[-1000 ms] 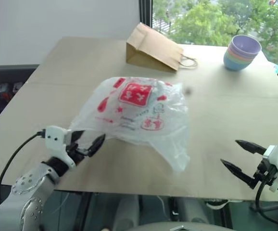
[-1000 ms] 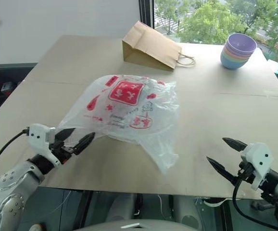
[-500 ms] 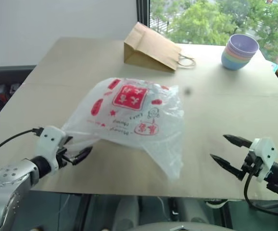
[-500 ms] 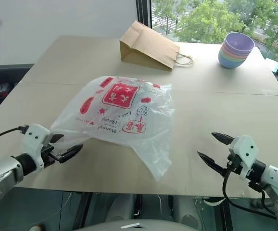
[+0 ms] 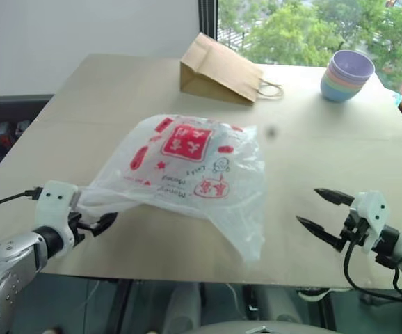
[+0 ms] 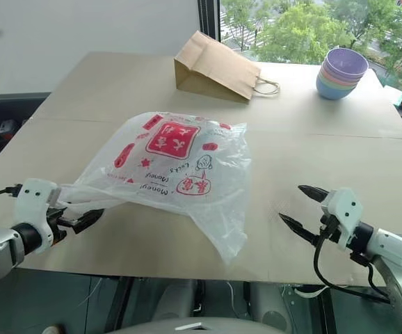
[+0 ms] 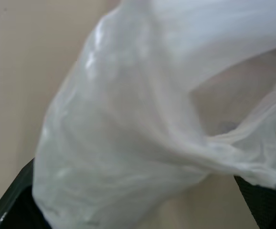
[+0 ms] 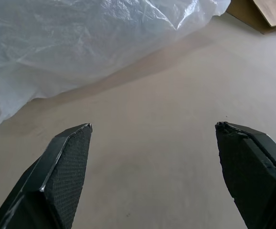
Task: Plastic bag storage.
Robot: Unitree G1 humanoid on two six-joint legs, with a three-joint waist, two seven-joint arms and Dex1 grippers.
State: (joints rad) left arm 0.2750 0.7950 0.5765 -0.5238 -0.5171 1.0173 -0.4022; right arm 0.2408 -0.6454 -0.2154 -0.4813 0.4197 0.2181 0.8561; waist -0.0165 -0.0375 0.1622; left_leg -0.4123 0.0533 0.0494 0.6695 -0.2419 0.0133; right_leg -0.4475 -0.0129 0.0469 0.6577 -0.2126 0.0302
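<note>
Bag spread on the desk, left corner drawn toward the near edge.
The desk (image 5: 340, 160) carries the plastic bag (image 5: 187, 167), mid-desk. The left gripper (image 5: 93, 221) has film draped between wide fingers; whether it grips, I cannot tell. The right gripper (image 5: 319, 212) hovers wide and empty. Thin film may slip free or tear.

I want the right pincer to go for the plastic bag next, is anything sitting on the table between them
Nothing visible does. Between the open right pincer and the near edge of the plastic bag there is bare table. The brown paper bag and the stacked bowls sit at the far side, well off that path.
</note>
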